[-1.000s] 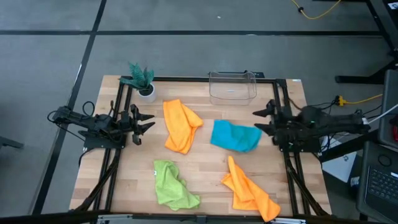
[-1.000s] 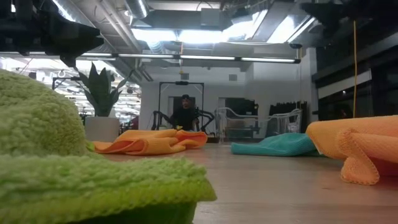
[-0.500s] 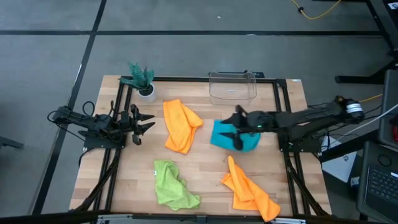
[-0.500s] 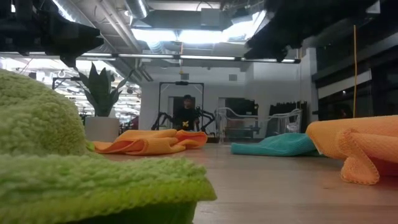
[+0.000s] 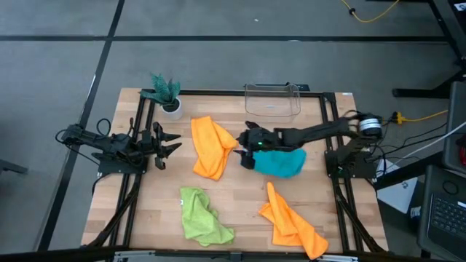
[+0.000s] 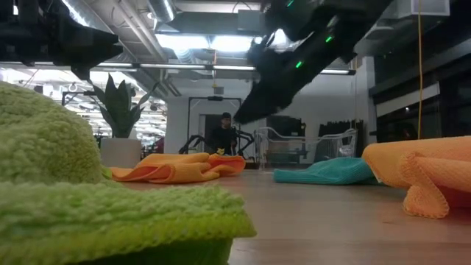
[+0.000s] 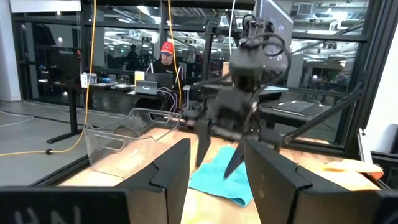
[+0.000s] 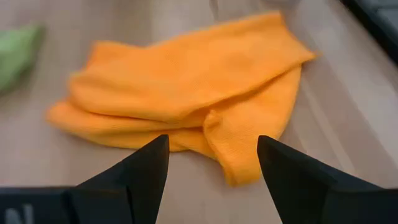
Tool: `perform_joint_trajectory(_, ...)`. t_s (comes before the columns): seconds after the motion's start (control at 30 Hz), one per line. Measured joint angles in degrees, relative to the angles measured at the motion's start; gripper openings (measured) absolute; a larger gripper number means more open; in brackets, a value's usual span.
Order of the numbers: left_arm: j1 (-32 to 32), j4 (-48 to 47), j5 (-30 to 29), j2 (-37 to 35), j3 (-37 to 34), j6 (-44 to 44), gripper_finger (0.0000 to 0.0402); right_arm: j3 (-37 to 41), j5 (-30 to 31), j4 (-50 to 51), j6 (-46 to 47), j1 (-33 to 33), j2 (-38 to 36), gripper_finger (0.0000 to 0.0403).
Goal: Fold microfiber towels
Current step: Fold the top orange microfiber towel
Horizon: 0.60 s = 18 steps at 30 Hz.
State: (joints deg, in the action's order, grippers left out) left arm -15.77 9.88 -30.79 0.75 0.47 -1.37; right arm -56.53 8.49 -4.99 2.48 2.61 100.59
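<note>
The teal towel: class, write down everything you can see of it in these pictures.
The teal towel is a soft, fuzzy-looking microfiber cloth, lying crumpled in a loose heap on the wooden table, toward the right of its middle. It is not folded flat. It lies apart from the orange towel to its left and the second orange towel nearer the front. The right tool, open, hangs above its left edge; no contact can be seen. In the low view it shows as a low mound.
</note>
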Motion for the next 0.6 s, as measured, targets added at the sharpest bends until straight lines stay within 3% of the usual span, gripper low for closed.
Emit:
perform_joint_trajectory(0.3, 0.0, 0.0, 0.0, 0.0, 0.0, 0.0, 0.0146, -8.5, 2.1, 0.1, -1.5, 1.5, 12.9, 0.0247)
perform_joint_trajectory(0.6, 0.0, 0.0, 0.0, 0.0, 0.0, 0.0, 0.0146, -10.1, 0.9, 0.2, -1.6, 1.4, 14.4, 0.0245)
